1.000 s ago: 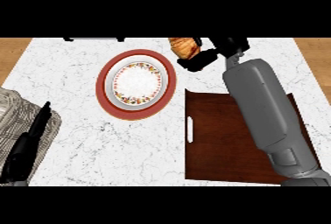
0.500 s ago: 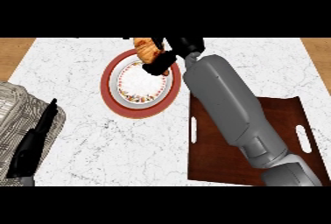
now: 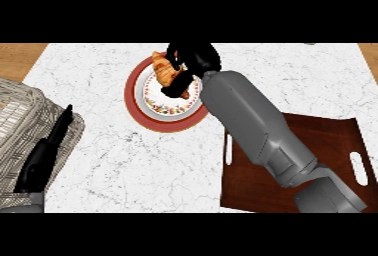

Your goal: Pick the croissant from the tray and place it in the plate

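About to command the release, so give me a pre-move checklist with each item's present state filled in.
1. Croissant held in right robot hand: ok, fingers curl round it.
2. Croissant over the plate: ok, over its far part.
3. Croissant resting on the plate: cannot tell, height is not readable from above.
4. Bare plate surface to receive it: ok.
5. Left robot hand away from the plate: ok, at the view's left, by the woven basket.
6. Tray without the croissant: ok where it shows; the forearm hides part.

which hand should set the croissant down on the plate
Right. The right hand already holds the croissant over the plate. The left hand rests at the view's left edge, far from it.
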### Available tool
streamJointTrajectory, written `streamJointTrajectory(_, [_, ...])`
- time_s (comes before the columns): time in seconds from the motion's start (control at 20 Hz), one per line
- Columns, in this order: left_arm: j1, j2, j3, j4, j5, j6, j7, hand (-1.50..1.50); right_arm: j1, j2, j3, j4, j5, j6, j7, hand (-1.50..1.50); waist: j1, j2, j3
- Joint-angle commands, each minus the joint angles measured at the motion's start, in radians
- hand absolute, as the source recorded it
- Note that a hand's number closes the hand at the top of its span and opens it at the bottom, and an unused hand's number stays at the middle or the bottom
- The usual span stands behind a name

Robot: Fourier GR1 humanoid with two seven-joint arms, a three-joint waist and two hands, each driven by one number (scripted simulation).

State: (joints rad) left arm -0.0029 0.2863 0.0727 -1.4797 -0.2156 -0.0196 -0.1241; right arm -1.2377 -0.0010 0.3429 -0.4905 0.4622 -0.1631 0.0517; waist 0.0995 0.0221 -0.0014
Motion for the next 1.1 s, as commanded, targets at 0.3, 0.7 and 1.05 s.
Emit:
streamJointTrajectory(0.3, [-0.041,-0.016,-0.028,0.012,-0.015,-0.01,0.01,0.0,0.007,0.001,0.049,0.112,-0.218,-0.1,0.099,-1.5,0.045,0.013,0.0])
streamJointTrajectory(0.7, [-0.013,-0.024,-0.005,0.024,0.0,-0.001,-0.013,0.0,0.023,0.001,-0.024,0.051,-0.387,-0.259,-0.052,-1.5,0.012,0.006,0.002])
streamJointTrajectory(1.05, [0.022,0.013,0.044,0.038,0.016,-0.013,-0.044,0.0,0.032,-0.008,-0.175,0.083,-0.511,-0.346,-0.143,-1.5,-0.042,-0.003,0.002])
